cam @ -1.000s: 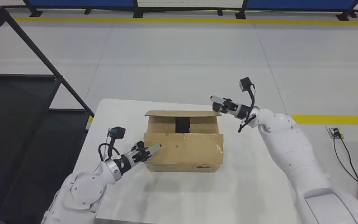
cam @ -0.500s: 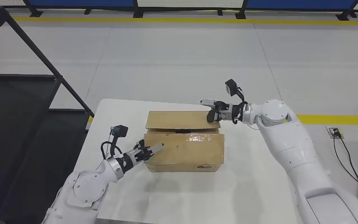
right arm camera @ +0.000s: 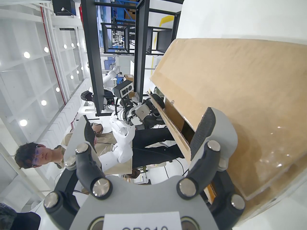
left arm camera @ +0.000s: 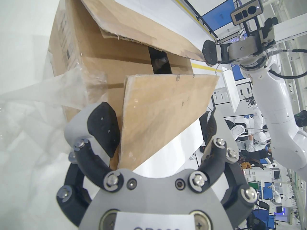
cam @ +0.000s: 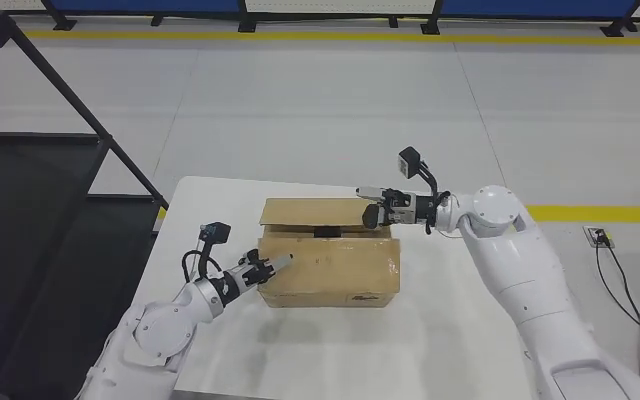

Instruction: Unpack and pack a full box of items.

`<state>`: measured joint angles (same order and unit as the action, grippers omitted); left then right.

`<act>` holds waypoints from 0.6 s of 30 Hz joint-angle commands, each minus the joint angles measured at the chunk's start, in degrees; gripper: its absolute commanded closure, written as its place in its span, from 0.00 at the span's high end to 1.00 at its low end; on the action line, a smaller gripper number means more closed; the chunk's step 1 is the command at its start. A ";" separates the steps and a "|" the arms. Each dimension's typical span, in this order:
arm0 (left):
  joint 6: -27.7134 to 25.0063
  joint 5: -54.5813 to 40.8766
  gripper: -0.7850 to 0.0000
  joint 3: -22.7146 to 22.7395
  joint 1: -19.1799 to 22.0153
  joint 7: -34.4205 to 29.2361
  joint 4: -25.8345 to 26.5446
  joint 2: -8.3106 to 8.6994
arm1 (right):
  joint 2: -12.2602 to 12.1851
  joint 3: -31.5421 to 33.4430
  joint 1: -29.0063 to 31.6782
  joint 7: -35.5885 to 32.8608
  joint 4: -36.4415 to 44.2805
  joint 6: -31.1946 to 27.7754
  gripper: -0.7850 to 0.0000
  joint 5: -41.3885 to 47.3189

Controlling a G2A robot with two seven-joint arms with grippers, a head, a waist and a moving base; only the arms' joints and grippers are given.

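A brown cardboard box [cam: 330, 268] stands mid-table. Its far flap [cam: 318, 211] is folded down almost flat, and my right gripper [cam: 372, 205] rests on its right end, open, one finger [right arm camera: 208, 130] lying on the flap's edge. My left gripper [cam: 270, 268] is at the box's front left corner, open, and the near flap [left arm camera: 165, 111] stands up between its fingers, touching one pad [left arm camera: 104, 125]. A narrow dark gap [left arm camera: 159, 59] between the flaps shows something dark inside. In the left wrist view the right gripper [left arm camera: 211, 54] touches the far flap's corner.
The white table [cam: 450, 330] has free room to the right of and in front of the box. Loose clear tape or film [left arm camera: 48, 89] hangs off the box's side near my left gripper. A black rack [cam: 60, 210] stands left of the table.
My right gripper has moved left and down, pushing the far flap over the opening, which has shrunk to a slit. The left gripper has barely shifted.
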<state>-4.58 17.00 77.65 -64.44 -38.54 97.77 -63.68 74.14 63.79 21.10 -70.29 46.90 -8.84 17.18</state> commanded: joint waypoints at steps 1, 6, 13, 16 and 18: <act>0.08 0.05 1.00 -0.08 0.13 0.10 -0.16 0.00 | -0.29 0.65 1.32 -1.30 1.64 0.04 1.00 1.34; 0.16 0.06 1.00 -0.25 0.35 -0.09 -0.31 0.04 | -1.11 2.95 4.58 -1.62 5.50 0.01 1.00 4.26; -0.17 -0.07 1.00 -0.35 0.50 -0.04 -0.41 0.09 | -1.82 3.55 7.78 2.21 9.08 3.38 1.00 2.73; -0.28 -0.12 1.00 -0.31 0.50 0.30 -0.31 0.11 | -1.92 3.44 8.03 3.43 8.77 4.12 1.00 2.36; -0.46 -0.61 1.00 0.10 0.28 1.27 0.00 0.11 | -1.97 3.29 8.04 3.45 8.47 3.85 1.00 2.11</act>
<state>-4.97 16.67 77.50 -64.02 -37.85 97.60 -63.57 72.19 67.13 29.13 -66.79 55.53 -4.79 19.34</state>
